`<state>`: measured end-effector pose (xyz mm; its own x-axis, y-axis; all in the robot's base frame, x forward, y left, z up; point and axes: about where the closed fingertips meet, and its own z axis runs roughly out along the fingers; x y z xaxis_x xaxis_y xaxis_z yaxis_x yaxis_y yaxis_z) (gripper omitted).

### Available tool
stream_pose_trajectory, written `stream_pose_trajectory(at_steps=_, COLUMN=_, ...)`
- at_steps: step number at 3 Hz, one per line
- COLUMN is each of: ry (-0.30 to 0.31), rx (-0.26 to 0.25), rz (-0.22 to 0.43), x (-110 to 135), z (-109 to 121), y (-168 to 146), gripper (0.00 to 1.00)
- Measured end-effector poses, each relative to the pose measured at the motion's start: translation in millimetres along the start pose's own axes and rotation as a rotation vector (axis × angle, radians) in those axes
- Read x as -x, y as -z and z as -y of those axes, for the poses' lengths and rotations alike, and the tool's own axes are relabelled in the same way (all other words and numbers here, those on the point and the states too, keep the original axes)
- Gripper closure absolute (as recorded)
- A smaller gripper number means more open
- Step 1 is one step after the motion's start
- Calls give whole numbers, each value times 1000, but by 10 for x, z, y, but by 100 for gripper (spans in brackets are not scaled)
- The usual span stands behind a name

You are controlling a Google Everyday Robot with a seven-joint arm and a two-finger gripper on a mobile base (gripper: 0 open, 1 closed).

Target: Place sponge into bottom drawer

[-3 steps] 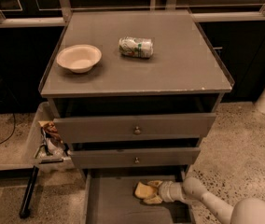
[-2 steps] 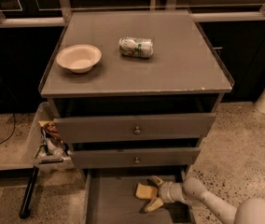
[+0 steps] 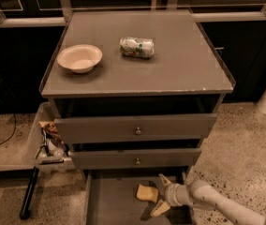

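The sponge [image 3: 147, 192], a small pale yellow block, lies on the floor of the open bottom drawer [image 3: 112, 205], right of its middle. My gripper [image 3: 162, 194] reaches in from the lower right on a white arm. Its two yellowish fingers are spread open, one above and one below, just right of the sponge and apart from it. The gripper holds nothing.
On the grey cabinet top [image 3: 180, 74] sit a white bowl [image 3: 79, 58] and a crushed can [image 3: 136, 47]. Two shut drawer fronts with round knobs [image 3: 137, 131] are above the open drawer. A clear bin of clutter [image 3: 48, 142] hangs at the cabinet's left side.
The fingers were already mostly open at the sponge; they have opened fully and drawn back to the right, leaving the sponge lying on the drawer floor.
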<state>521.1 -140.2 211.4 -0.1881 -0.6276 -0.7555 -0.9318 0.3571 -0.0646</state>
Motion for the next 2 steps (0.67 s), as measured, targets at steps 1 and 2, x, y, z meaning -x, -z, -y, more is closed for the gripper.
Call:
stream_pose_trajectory(at_steps=1, ry=41, rx=-44, rz=-39, x=154, z=-119, y=477, gripper=0)
stream_pose_trajectory(at_steps=2, ry=71, rx=-99, rz=-53, x=220, z=-77, y=1000, gripper=0)
